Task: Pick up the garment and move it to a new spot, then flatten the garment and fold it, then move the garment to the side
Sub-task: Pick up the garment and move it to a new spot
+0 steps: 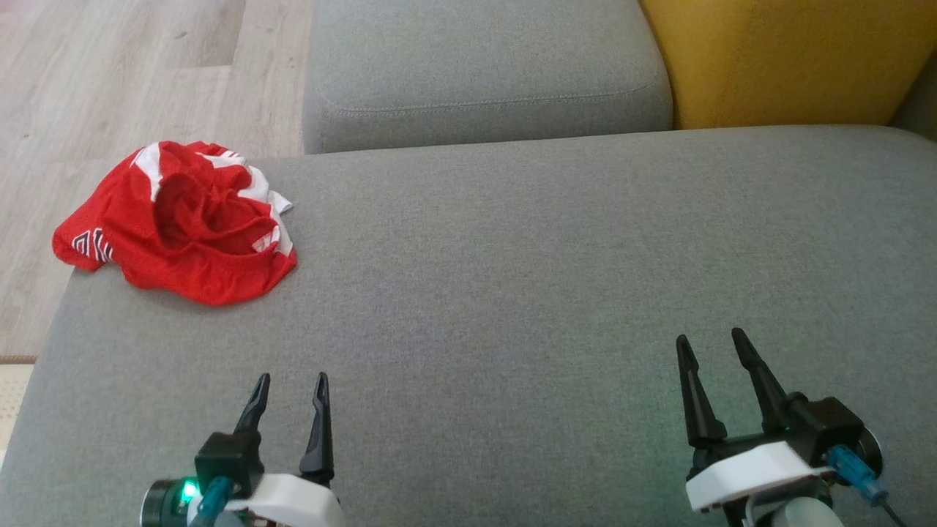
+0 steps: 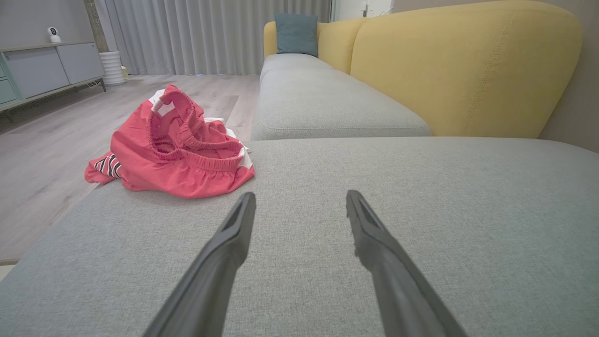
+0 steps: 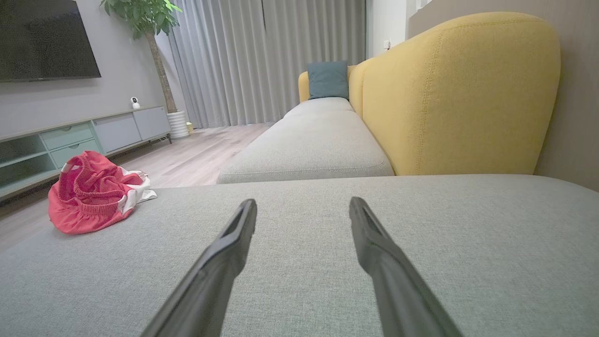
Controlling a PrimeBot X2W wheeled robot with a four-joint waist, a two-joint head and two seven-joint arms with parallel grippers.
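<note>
Head view, garment: a crumpled red mesh garment point(image 1: 183, 227) with white trim lies at the far left corner of the broad grey fabric sofa seat point(image 1: 512, 293); its left edge hangs past the seat's side, above the pale wooden floor point(image 1: 110, 73)
Head view, left gripper: the left gripper point(image 1: 291, 378) is at the lower left over the seat; its two dark fingers are spread and released, nothing between them; well apart from the garment
Head view, right gripper: the right gripper point(image 1: 710, 335) is at the lower right over the seat; fingers parted, grasping nothing; further still from the garment
Head view, surroundings: a second grey seat cushion point(image 1: 483, 66) lies beyond the broad seat; a mustard-yellow upholstered backrest point(image 1: 790, 58) rises at the upper right
Left wrist view, fingers: both fingers point along the bare seat fabric with a wide gap between them
Left wrist view, garment: ahead and to the left of the fingertips, near the seat's edge; its gathered elastic waistband gapes upward
Left wrist view, room: a square teal cushion point(image 2: 296, 33) leans at the sofa's far end; grey pleated curtains point(image 2: 210, 32) hang behind
Right wrist view, fingers: spread wide, empty, over the seat
Right wrist view, garment: far to the left, at the seat's corner
Right wrist view, room: a dark wall-mounted screen point(image 3: 44, 40) above a long low cabinet point(image 3: 70, 140)
</note>
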